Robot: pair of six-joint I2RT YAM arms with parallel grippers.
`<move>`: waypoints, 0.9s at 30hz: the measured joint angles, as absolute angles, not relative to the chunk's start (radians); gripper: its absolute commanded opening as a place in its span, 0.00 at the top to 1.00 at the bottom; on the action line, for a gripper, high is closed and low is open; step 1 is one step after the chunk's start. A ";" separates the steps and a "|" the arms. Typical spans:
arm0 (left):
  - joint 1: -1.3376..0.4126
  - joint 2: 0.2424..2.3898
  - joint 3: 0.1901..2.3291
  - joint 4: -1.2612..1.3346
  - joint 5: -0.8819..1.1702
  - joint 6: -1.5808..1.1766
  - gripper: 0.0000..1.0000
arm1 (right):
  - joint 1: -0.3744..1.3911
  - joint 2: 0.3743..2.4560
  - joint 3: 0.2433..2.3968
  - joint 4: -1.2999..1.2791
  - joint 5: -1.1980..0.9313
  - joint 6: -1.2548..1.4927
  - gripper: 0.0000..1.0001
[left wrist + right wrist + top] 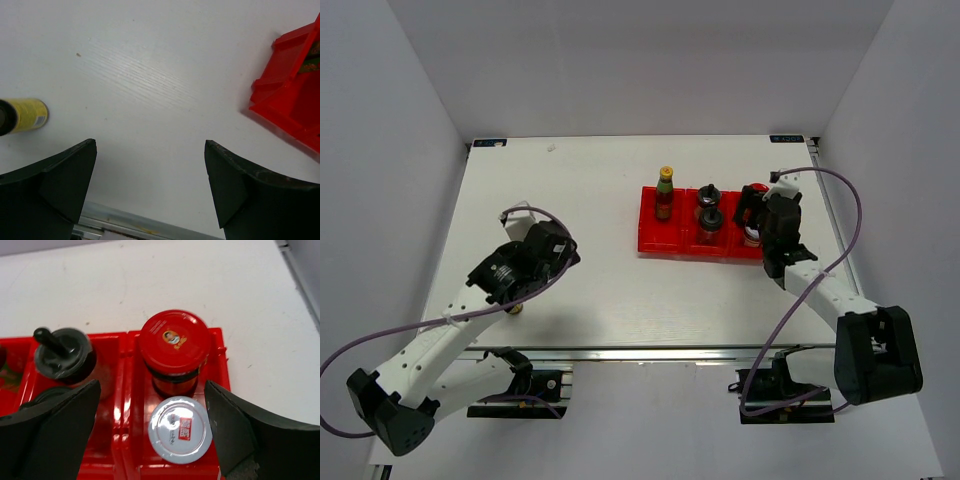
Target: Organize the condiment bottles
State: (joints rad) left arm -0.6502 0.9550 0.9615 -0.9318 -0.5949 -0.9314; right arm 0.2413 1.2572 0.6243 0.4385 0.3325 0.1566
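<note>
The red tray point(670, 248) holds a yellow-capped sauce bottle point(665, 194) in its left compartment and two black-capped shakers point(709, 207) in the middle one. The right compartment holds the red-lidded dark jar point(174, 340) and the silver-lidded jar point(180, 429). My right gripper point(758, 213) hovers open and empty over that compartment, its fingers point(235, 425) on either side of the two jars. A second slim yellow bottle point(22, 116) rests on the table left of my open, empty left gripper point(150, 182). In the top view it peeks out point(516, 310) under the left arm.
The tray's corner point(290, 75) lies to the right of my left gripper. The metal front edge of the table point(130, 225) runs just below the left fingers. A shaker's knob point(47, 337) stands up left of the right gripper. White walls enclose the table.
</note>
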 measured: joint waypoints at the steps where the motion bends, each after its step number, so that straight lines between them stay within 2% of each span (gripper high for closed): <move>1: -0.650 0.943 0.960 -0.950 -0.587 -0.950 0.02 | 0.241 1.251 0.631 0.418 0.318 0.159 0.11; 5: -0.650 0.905 0.925 -1.031 -0.560 -1.040 0.02 | 0.242 1.203 0.634 0.310 0.246 0.188 0.11; 9: -0.650 0.961 0.909 -1.143 -0.560 -1.147 0.02 | 0.242 1.110 0.625 0.252 0.192 0.205 0.11; 17: -0.648 1.034 0.905 -1.277 -0.685 -1.324 0.02 | 0.242 0.990 0.613 0.226 0.168 0.213 0.11; 27: -0.603 0.858 0.905 -1.336 -0.858 -1.379 0.02 | 0.242 0.996 0.590 0.200 0.168 0.234 0.11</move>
State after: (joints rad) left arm -0.6029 0.8581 0.9047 -1.3365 -0.8581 -1.3792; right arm 0.2417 0.9958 0.5903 0.2001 0.1677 0.2337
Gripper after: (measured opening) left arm 0.982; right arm 0.894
